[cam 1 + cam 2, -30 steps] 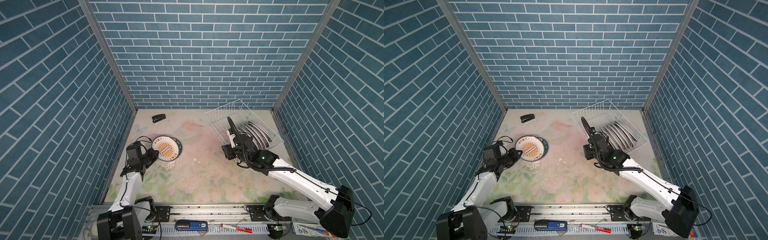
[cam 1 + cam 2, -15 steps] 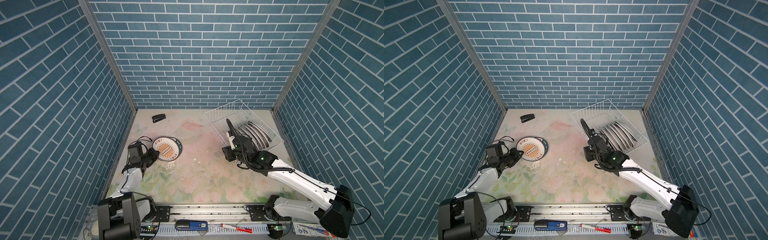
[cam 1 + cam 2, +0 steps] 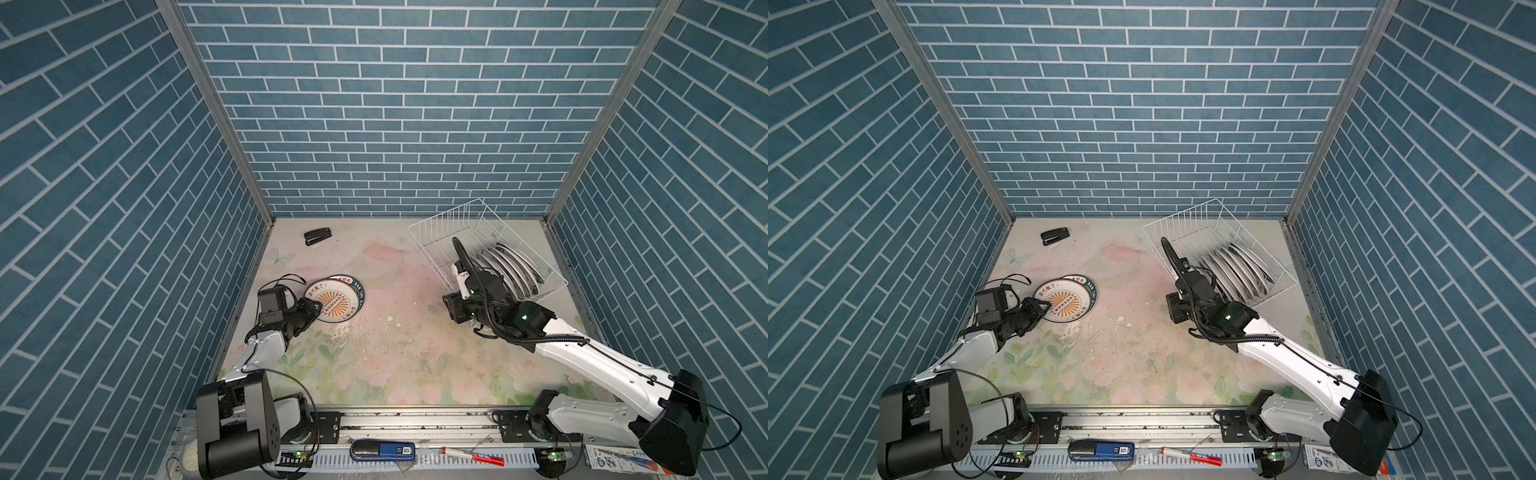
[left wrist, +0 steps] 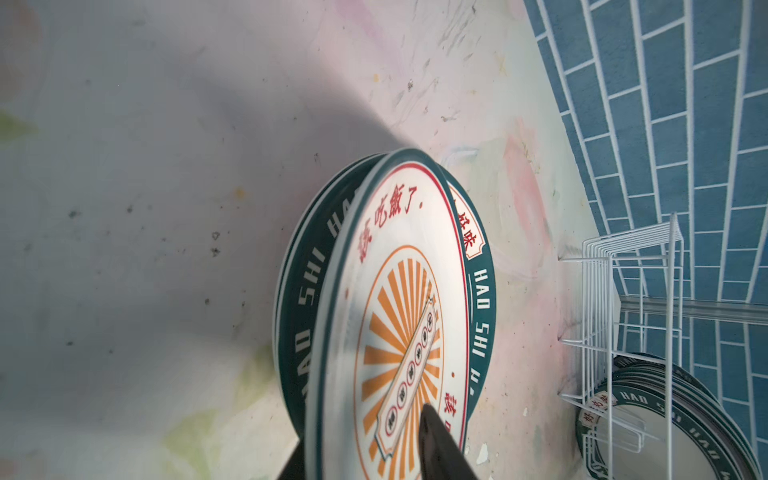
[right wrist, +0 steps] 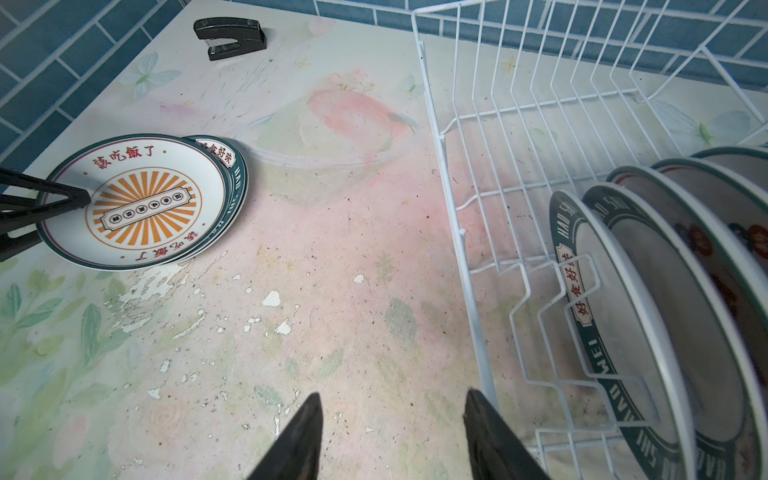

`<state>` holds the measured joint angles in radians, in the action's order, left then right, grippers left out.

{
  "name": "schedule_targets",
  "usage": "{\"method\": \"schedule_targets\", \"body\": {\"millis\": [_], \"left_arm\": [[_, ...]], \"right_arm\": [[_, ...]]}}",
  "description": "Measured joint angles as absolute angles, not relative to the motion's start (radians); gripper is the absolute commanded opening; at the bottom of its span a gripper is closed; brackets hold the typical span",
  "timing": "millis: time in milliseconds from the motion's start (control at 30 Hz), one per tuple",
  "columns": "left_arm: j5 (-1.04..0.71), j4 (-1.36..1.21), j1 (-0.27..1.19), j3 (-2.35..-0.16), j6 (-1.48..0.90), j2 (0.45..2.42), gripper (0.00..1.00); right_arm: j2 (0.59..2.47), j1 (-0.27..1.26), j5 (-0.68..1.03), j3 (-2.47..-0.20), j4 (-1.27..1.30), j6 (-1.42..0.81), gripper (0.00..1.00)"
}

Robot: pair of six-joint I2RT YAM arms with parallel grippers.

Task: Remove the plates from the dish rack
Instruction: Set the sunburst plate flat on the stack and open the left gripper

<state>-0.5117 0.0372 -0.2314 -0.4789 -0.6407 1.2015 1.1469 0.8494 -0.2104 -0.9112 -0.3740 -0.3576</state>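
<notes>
Two green-rimmed plates (image 3: 335,300) lie stacked, sunburst uppermost, left tool (image 3: 318,308) straddling its rim, grip unclear; right tool (image 5: 390,401) gapes.

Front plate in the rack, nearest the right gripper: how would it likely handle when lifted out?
The front plate looks rigid and glazed, so probably slippery to pinch and breakable if dropped. It stands on edge, leaning between wires of the dish rack, so it may snag or roll once freed.

Left gripper (image 3: 1046,308) at rim of sunburst plate (image 3: 1065,304); other plates (image 3: 1236,272) on edge in dish rack (image 3: 1187,226).
</notes>
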Motion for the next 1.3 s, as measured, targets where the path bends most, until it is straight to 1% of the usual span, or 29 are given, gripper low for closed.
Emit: {"method": "schedule_targets", "body": {"millis": [100,267,400,767,1000,1167,1300], "left_arm": [[-0.501,0.065,-0.231,-0.494,-0.628,1.206,0.47],[-0.472,0.123,-0.231,-0.530,-0.599,1.206,0.49],[-0.451,0.156,-0.231,-0.556,-0.580,1.213,0.55],[-0.444,0.169,-0.225,-0.572,-0.556,1.301,0.56],[-0.434,0.182,-0.184,-0.604,-0.541,1.314,0.58],[-0.416,0.198,-0.165,-0.626,-0.533,1.343,0.62],[-0.402,0.219,-0.161,-0.626,-0.525,1.341,0.67]], "right_arm": [[1.148,0.849,-0.206,-0.911,-0.374,-0.358,0.56],[1.148,0.850,-0.205,-0.911,-0.374,-0.358,0.56],[1.148,0.850,-0.205,-0.911,-0.374,-0.358,0.56],[1.147,0.850,-0.196,-0.911,-0.374,-0.358,0.56],[1.147,0.850,-0.187,-0.903,-0.373,-0.357,0.56],[1.142,0.850,-0.186,-0.887,-0.374,-0.357,0.56],[1.129,0.850,-0.186,-0.882,-0.376,-0.357,0.56]]}}
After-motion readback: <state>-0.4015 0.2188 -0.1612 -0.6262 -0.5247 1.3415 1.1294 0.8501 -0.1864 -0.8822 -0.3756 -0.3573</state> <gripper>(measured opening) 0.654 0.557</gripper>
